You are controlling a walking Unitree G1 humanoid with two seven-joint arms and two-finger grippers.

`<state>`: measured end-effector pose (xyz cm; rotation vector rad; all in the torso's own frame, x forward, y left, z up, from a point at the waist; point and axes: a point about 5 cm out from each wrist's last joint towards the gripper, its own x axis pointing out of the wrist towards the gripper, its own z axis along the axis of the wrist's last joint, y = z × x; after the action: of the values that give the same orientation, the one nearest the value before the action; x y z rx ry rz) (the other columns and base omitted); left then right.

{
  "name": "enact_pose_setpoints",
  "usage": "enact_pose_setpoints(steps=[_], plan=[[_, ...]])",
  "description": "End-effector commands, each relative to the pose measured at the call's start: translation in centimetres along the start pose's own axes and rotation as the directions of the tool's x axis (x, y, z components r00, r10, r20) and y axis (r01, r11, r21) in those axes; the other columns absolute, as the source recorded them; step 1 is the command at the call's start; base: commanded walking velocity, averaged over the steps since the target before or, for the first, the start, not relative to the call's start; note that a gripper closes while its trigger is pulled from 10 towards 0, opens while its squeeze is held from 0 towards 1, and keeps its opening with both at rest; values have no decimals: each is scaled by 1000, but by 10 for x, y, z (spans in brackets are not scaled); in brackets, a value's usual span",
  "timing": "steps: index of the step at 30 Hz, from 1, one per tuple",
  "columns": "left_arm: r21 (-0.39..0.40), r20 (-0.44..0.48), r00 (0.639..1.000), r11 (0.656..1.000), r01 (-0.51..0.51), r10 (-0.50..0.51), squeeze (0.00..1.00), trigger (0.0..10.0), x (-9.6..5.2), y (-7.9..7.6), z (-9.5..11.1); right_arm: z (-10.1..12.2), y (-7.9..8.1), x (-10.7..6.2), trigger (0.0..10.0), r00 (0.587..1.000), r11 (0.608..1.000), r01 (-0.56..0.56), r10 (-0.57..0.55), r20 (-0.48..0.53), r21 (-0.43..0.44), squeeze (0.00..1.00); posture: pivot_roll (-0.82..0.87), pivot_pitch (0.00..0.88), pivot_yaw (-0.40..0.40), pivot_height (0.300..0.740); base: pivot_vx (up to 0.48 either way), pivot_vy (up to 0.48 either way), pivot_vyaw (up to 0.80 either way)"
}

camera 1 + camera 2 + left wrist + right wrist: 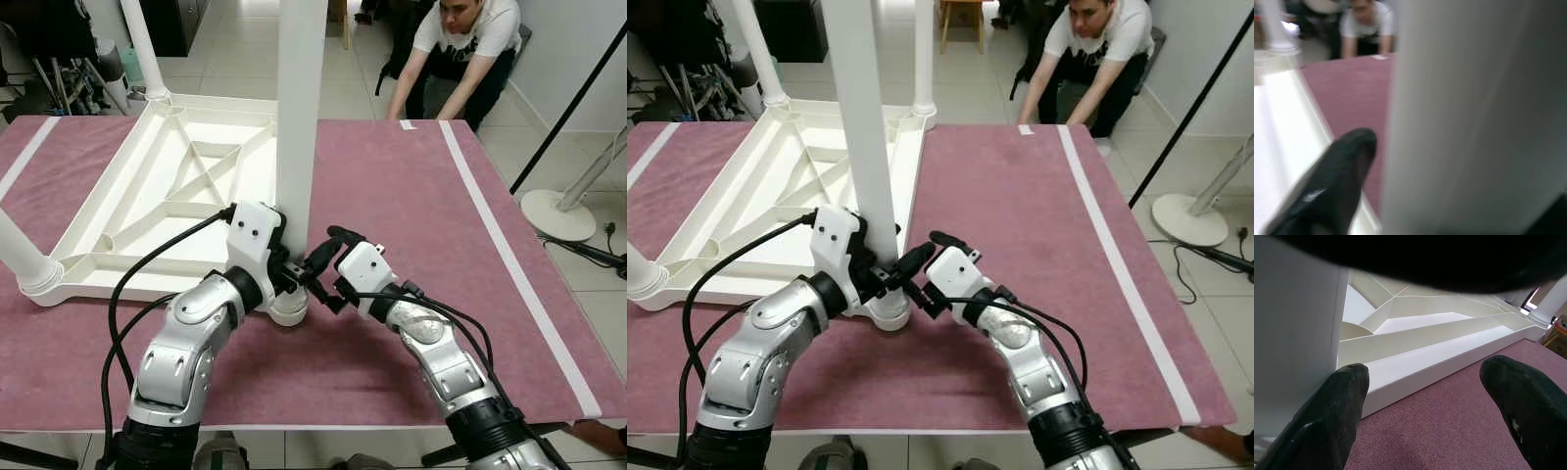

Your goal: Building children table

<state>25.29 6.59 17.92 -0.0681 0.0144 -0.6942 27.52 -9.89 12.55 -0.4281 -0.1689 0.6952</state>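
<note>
At frame centre, on the maroon mat [392,196]: upturned white tabletop [167,186], ribbed underside facing up, filling the upper left and centre of the head views.
Legs already standing: far-corner leg [142,49] upright at upper left; another leg [20,257] at the left edge, seated in its corner socket.
Leg in hand: tall white leg [299,108] upright at the near-right corner of the tabletop, its round foot collar [289,305] at the corner socket just above the mat.
Left gripper [286,266]: pressed to the base of that leg, black fingers [1337,181] on either side of it, apparently clamped on it.
Right gripper [328,264]: just beside the same base on the right, fingers [1337,406] spread apart, nothing between them, mat and tabletop edge visible through the gap.
Person [460,49]: bent over beyond the far edge of the mat, upper right.
Step, as judged: seating or twisting the near-right leg into its socket.
Next move, as judged: keeping the leg vertical while turning it home; right gripper free to close on the collar for a re-grip; risk of the leg tilting.
</note>
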Motion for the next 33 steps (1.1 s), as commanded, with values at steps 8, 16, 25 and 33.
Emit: enact_pose_setpoints(steps=[8, 16, 25, 33], plan=[[-59, -67, 995, 996, 65, -69, 0, 10000, -23, 8, -6, 3, 8, 0, 10000, 1000, 1000, -28, 27, 7, 8, 0, 112, 0, 48, 740, 0, 0, 0], [-94, -77, 995, 994, 63, -70, 1000, 10000, -58, 23, -6, 0, 16, -7, 10000, 999, 998, -50, 50, -6, 23, 0, 115, 0, 34, 740, 0, 0, 0], [-126, -92, 991, 988, 87, -98, 1000, 10000, -72, 20, -9, 1, 15, -6, 10000, 998, 998, -55, 56, -6, 22, 0, 114, 0, 30, 740, 0, 0, 0], [-82, -257, 962, 994, 74, -93, 373, 10000, -130, 38, -23, -1, 13, -10, 10000, 998, 998, -61, 61, -18, 16, 0, 125, 0, 24, 740, 0, 0, 0]])
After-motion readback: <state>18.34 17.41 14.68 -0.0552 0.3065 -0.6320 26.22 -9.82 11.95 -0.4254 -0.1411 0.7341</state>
